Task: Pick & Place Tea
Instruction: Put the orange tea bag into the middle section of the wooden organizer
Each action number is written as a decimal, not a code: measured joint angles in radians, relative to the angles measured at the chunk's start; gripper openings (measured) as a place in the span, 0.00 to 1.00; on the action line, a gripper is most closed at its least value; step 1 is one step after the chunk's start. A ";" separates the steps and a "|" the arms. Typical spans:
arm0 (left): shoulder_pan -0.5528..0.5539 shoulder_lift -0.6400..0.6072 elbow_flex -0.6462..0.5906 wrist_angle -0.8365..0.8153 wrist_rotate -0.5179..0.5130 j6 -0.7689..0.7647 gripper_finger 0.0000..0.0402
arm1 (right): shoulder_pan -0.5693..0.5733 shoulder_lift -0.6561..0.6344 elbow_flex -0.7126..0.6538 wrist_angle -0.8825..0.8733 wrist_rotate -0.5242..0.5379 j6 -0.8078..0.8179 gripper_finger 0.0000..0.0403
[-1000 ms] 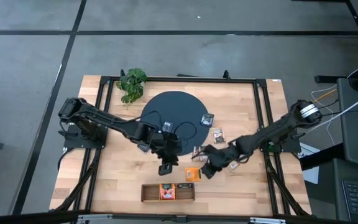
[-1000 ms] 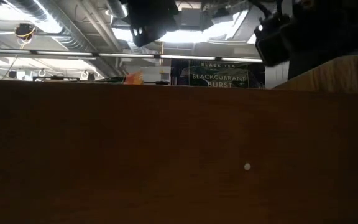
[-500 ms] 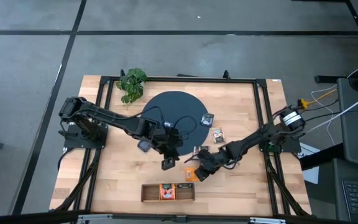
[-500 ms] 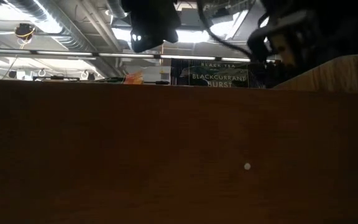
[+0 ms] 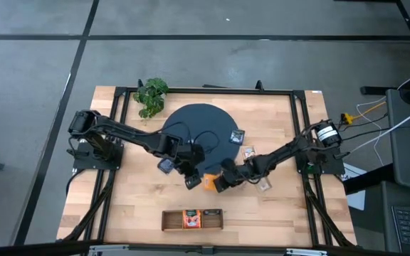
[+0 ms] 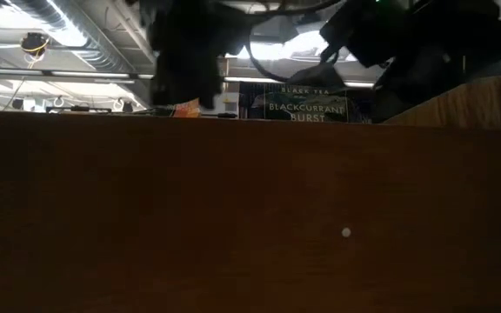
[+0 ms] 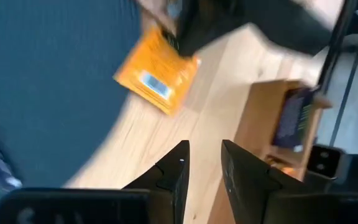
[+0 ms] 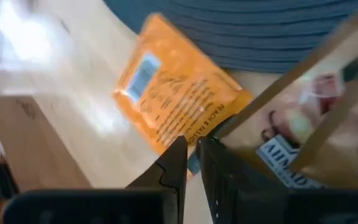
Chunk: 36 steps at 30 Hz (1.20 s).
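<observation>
**Orange tea bag pushed along the table by the right gripper**

Moved since a second ago: the right gripper (image 5: 220,183), which is now drawn in toward the middle of the table (image 5: 283,206), close to the left gripper (image 5: 191,182). An orange tea bag (image 8: 179,106) is touched at its edge by the right fingers and is still down on the wood, just beside the round mat (image 5: 199,129). A second ago that bag was lying flat on the table, nearer the tray (image 5: 193,219). So the pick is not done yet, and the bag has still to be grasped.

The left gripper is also shifted a little, back toward the mat. Its fingers are spread a small way, and nothing is held between them.

One orange bag already lies in the tray. A few other bags (image 5: 248,153) are left where they were, beside the mat.
</observation>
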 joint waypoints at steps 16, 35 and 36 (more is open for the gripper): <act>0.023 0.013 -0.314 0.458 -0.055 -0.306 0.22 | -0.032 0.004 -0.004 0.030 -0.015 -0.027 0.13; 0.023 0.154 -0.336 0.640 -0.025 -0.409 0.42 | -0.032 0.004 -0.005 0.060 -0.018 -0.026 0.13; 0.023 0.158 -0.335 0.644 -0.023 -0.413 0.43 | -0.032 0.004 -0.005 0.064 -0.017 -0.027 0.13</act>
